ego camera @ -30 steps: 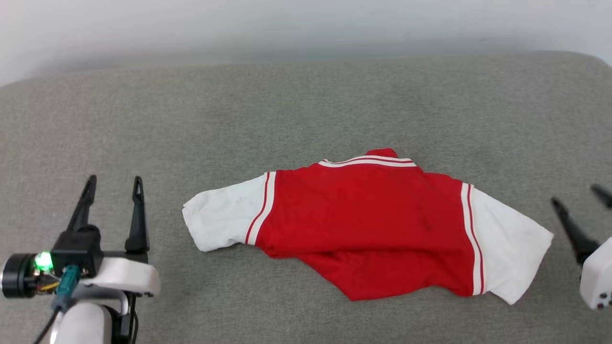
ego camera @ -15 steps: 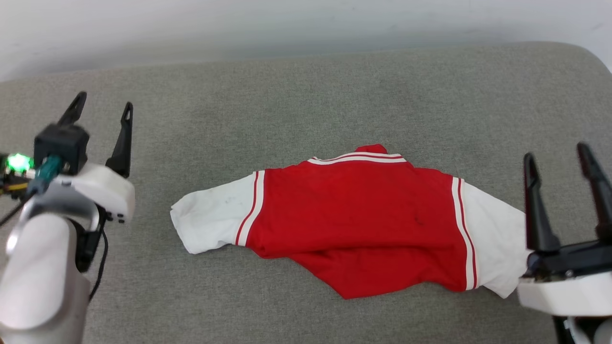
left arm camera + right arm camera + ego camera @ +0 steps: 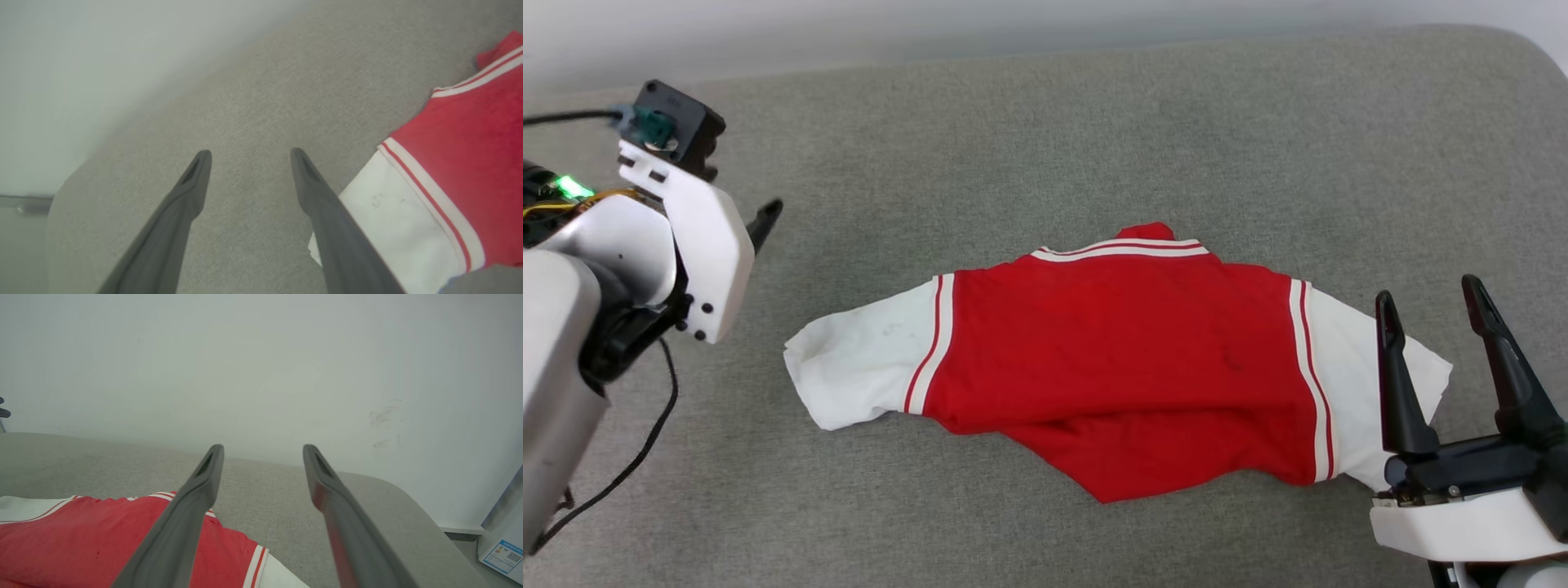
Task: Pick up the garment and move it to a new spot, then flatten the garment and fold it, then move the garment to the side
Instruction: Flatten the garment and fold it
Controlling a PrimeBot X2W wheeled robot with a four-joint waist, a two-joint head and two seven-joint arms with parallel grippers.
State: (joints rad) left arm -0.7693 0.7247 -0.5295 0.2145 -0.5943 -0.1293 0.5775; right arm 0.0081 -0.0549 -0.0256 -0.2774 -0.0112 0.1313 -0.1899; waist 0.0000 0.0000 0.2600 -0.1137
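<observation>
The garment (image 3: pixel 1119 359), a red T-shirt with white sleeves and striped trim, lies spread on the grey cushion, its lower hem bunched to a point. My left gripper (image 3: pixel 250 154) is open and empty above bare cushion just left of the left sleeve (image 3: pixel 392 216). In the head view one left fingertip (image 3: pixel 768 214) pokes out past the white wrist housing. My right gripper (image 3: pixel 1427 291) is open and empty at the right sleeve's outer edge (image 3: pixel 1356 384), one finger overlapping the sleeve. The right wrist view shows this gripper (image 3: pixel 263 448) with the red cloth (image 3: pixel 81 535) at its lower left.
The grey fabric cushion (image 3: pixel 1045 139) ends at a white wall (image 3: pixel 261 367) behind, with a rounded corner at the back right. A black cable (image 3: pixel 645 441) hangs from the left arm. A white box with a blue label (image 3: pixel 504 551) stands past the cushion's right end.
The camera has shifted. My left arm moved back from the lower left and turned toward the left sleeve. My right gripper came in from the right edge to the right sleeve. The garment kept its shape.
</observation>
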